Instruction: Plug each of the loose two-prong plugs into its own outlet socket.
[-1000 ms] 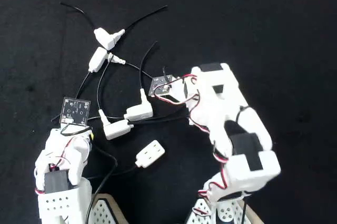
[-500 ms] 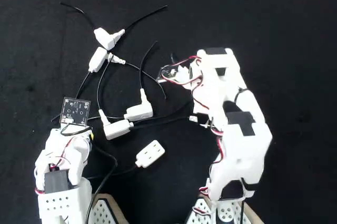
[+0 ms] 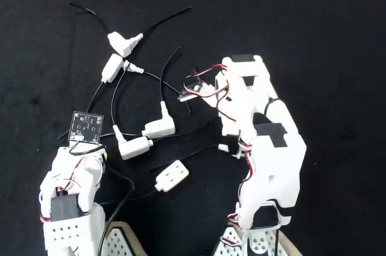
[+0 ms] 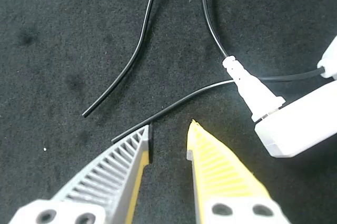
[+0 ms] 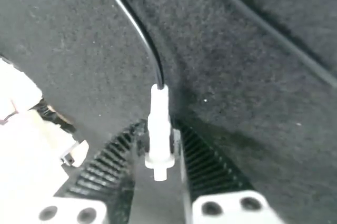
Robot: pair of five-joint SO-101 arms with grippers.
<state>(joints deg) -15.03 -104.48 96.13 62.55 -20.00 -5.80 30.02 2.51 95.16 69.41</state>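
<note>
My right gripper [image 5: 158,132] is shut on a small white plug [image 5: 158,103] whose black cable [image 5: 134,29] trails away over the black mat. In the high view this gripper [image 3: 228,145] hangs under the right arm at mid-table, and the cable runs left from it. A white outlet socket [image 3: 172,176] lies just left of it, nearer the front. Two white blocks [image 3: 159,127] [image 3: 134,146] lie side by side farther left. My left gripper [image 4: 168,139] is open above bare mat, beside a white connector [image 4: 253,89] and a white block [image 4: 300,121].
Two more white plug pieces [image 3: 125,43] [image 3: 112,67] lie at the back left among looping black cables [image 3: 163,81]. The left arm [image 3: 72,177] rests at the front left corner. The mat's right half is bare black cloth [image 3: 338,87].
The right arm has drawn back a little toward its base and its gripper has closed on the plug, whose cable now lies nearer the front. The left arm has stayed still.
</note>
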